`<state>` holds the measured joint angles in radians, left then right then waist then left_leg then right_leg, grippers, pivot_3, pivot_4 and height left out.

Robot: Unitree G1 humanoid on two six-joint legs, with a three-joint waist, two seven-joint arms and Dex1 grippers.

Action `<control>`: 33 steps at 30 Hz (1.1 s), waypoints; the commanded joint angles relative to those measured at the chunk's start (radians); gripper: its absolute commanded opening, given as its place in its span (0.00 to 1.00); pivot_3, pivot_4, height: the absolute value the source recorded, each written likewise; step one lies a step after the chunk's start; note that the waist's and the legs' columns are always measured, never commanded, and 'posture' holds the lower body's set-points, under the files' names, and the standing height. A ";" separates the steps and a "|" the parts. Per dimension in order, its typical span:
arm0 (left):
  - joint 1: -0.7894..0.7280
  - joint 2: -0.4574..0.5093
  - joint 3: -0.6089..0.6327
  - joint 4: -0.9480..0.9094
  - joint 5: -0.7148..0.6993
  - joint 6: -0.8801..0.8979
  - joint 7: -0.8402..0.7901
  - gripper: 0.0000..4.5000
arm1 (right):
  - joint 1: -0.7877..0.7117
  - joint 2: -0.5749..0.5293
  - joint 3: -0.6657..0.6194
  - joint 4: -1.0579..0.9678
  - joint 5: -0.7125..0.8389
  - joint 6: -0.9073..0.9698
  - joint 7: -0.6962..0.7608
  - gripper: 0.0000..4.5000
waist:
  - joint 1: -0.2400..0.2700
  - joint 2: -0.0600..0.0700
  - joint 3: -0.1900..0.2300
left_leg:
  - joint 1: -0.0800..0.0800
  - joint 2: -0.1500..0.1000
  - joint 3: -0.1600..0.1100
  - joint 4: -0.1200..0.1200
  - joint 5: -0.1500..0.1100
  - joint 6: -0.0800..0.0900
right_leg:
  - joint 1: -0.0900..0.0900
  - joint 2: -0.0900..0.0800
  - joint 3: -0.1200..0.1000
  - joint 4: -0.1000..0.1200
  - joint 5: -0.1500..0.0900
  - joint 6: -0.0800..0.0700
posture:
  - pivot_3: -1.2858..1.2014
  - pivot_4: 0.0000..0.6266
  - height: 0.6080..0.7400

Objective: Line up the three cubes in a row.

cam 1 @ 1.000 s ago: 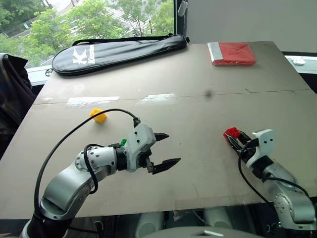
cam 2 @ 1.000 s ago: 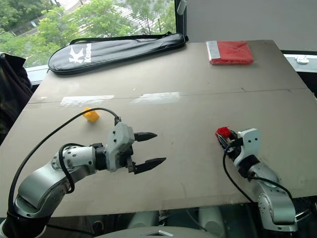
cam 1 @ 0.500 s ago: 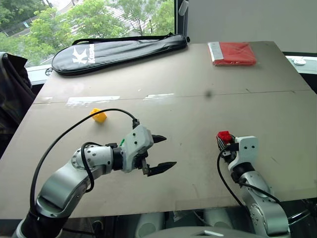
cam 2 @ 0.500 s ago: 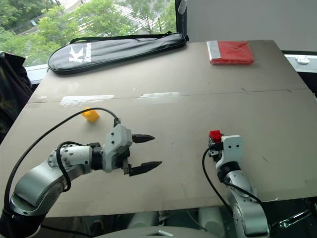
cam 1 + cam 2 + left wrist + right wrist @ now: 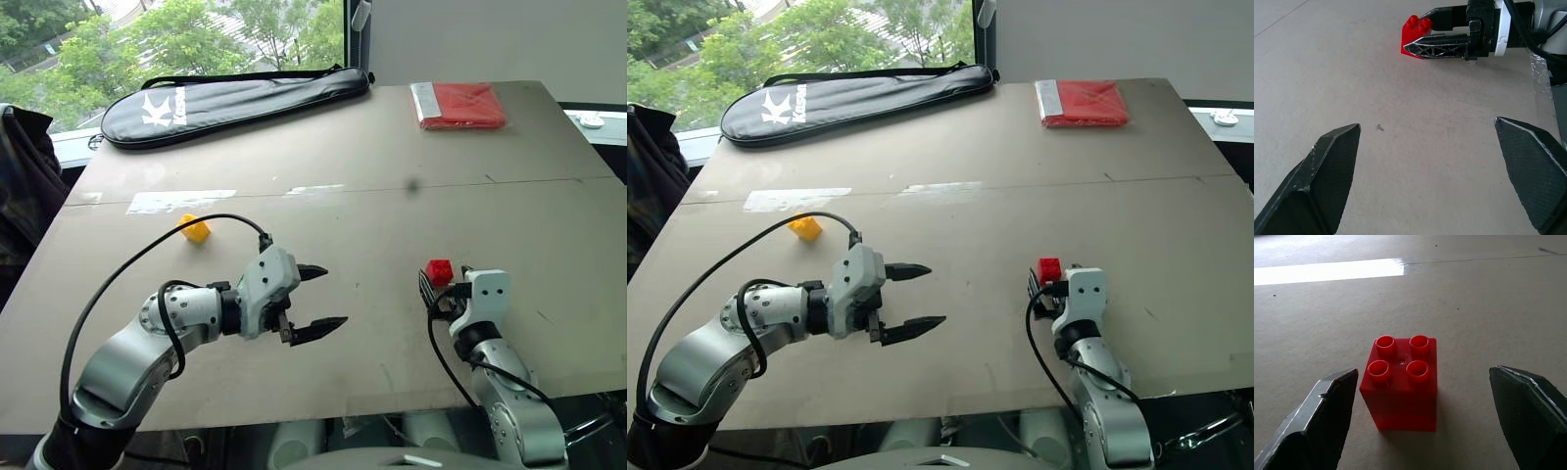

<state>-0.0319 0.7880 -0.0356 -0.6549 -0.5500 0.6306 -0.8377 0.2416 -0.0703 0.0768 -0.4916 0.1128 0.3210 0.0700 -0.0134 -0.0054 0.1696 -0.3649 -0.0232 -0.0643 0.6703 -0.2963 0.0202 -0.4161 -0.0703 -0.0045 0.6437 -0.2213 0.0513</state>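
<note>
Right now my right gripper (image 5: pixel 1415 431) has its fingers spread wide, with the red cube (image 5: pixel 1403 382) standing upright between them on the table (image 5: pixel 392 147), studs up. One finger sits just beside the cube's side; the other is well apart from it. That cube rests in the near right part of the table, with open surface between it and the right edge, and a band of bare top between it and the near edge.

My left gripper (image 5: pixel 318 298) is parted too, holding nothing, hovering over the near middle of the table and pointing across toward the red cube. Between the two grippers lies a bare stretch of tabletop.

The yellow cube (image 5: pixel 195 229) sits toward the left edge, about midway between near and far sides, alone on open surface. A sliver of green (image 5: pixel 242 281) peeks out behind my left wrist; I take it for the green cube, though most of it is hidden.

Along the far edge lie a black racket bag (image 5: pixel 235 98) toward the left corner and a flat red packet (image 5: pixel 460 105) toward the right corner, both well apart from the cubes.
</note>
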 commanded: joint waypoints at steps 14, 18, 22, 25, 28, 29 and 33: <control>0.417 -0.329 0.267 -0.158 0.052 -0.228 0.311 1.00 | 0.122 -0.231 -0.131 -0.118 0.204 -0.276 0.367 0.99 | 0.006 -0.005 0.002 | 0.000 0.000 0.000 0.001 0.000 0.001 | 0.002 -0.001 0.000 -0.001 -0.002 0.003 | 0.52 0.24 0.70; 0.510 -0.388 0.290 -0.054 0.292 -0.400 0.424 1.00 | 0.230 -0.405 -0.185 -0.061 0.385 -0.387 0.746 0.99 | 0.006 -0.005 0.002 | 0.002 0.001 0.001 0.002 0.000 0.001 | 0.003 0.000 0.000 0.000 -0.001 0.002 | 0.52 0.24 0.70; 0.526 -0.432 0.226 0.015 0.386 -0.456 0.475 1.00 | 0.265 -0.509 -0.202 -0.004 0.511 -0.421 0.985 0.99 | 0.006 -0.009 0.005 | 0.003 0.002 0.001 0.001 0.000 0.001 | 0.004 0.000 -0.001 -0.001 -0.002 0.002 | 0.52 0.24 0.70; 0.500 -0.456 0.188 0.063 0.431 -0.465 0.501 1.00 | 0.258 -0.544 -0.216 0.018 0.547 -0.420 1.060 0.99 | 0.009 -0.012 0.006 | 0.002 0.002 0.000 0.004 0.000 0.001 | 0.005 0.000 -0.001 0.000 -0.001 0.002 | 0.52 0.24 0.70; 0.459 -0.472 0.151 0.113 0.447 -0.458 0.506 1.00 | 0.235 -0.556 -0.217 0.026 0.552 -0.414 1.087 0.99 | 0.016 -0.012 0.006 | 0.002 0.003 0.000 0.005 0.000 0.001 | 0.005 0.000 -0.002 0.000 -0.001 0.002 | 0.52 0.24 0.70; 0.441 -0.474 0.139 0.131 0.450 -0.452 0.505 1.00 | 0.227 -0.556 -0.215 0.021 0.553 -0.407 1.084 0.99 | 0.017 -0.012 0.006 | 0.002 0.002 0.000 0.005 0.000 0.001 | 0.005 0.000 -0.002 0.000 -0.001 0.003 | 0.52 0.24 0.70; 0.387 -0.474 0.123 0.190 0.453 -0.419 0.506 1.00 | 0.213 -0.554 -0.209 0.010 0.542 -0.397 1.081 0.99 | 0.028 -0.012 0.006 | 0.001 0.002 -0.001 0.005 0.000 0.001 | 0.005 0.000 -0.003 0.000 -0.001 0.002 | 0.52 0.24 0.70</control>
<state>0.3557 0.3094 0.0847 -0.4644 -0.1010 0.2087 -0.3398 0.4514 -0.6209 -0.1251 -0.4529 0.6457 -0.0748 1.1476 0.0142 -0.0176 0.1755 -0.3638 -0.0209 -0.0650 0.6748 -0.2968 0.0208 -0.4116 -0.0706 -0.0077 0.6435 -0.2223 0.0538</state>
